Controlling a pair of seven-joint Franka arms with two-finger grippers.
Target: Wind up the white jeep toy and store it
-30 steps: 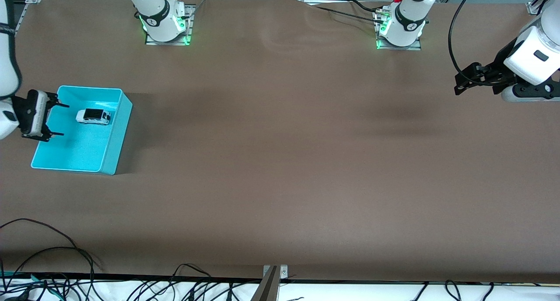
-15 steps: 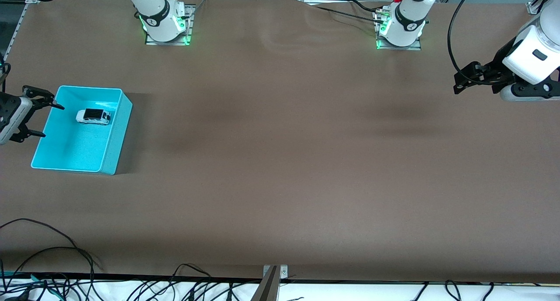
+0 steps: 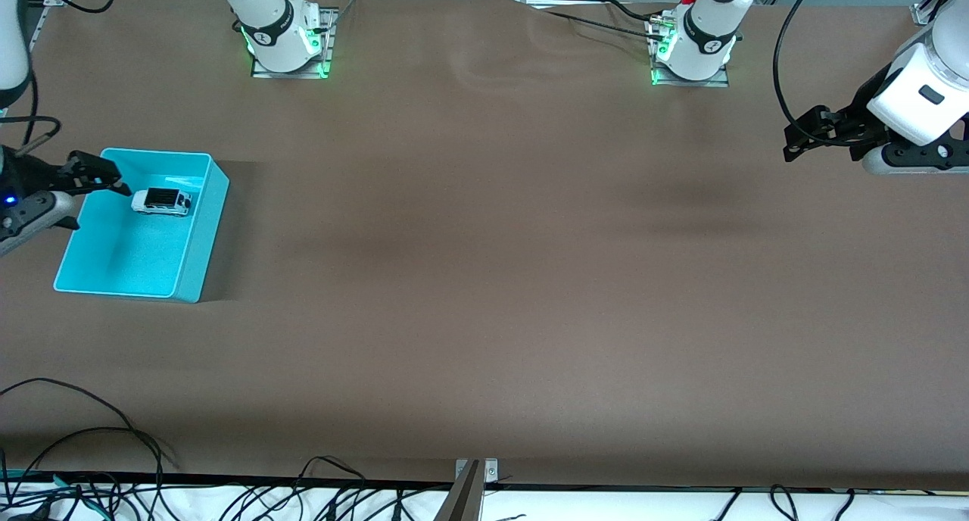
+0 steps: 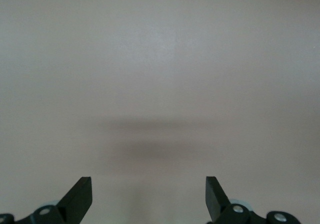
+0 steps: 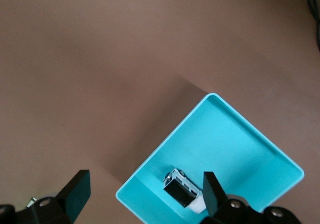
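Small white jeep toy with the black roof panel and dark wheels (image 3: 160, 201) sits on the floor of the open-topped turquoise plastic bin (image 3: 198, 237), in the part of the bin farther from the front camera and toward the wall that faces mid-table. Upright on its wheels, nothing touching it. Reads as stored already; whether it got wound I can't tell.

Right gripper (image 3: 79, 195) hangs over the bin's rim at the right arm's end of the tabletop, fingers (image 5: 77, 190) spread wide, holding nothing. Looks like an approach, with the hand still moving.

Bin walls are low and straight, so there is free room upward; the nearest rim is the one edge to mind if the arm swings sideways.

Left gripper (image 3: 806, 133) waits over bare brown tabletop (image 3: 484, 279) at the left arm's end, well apart from the bin, fingers wide open and empty.

Between them there is just plain brown surface.
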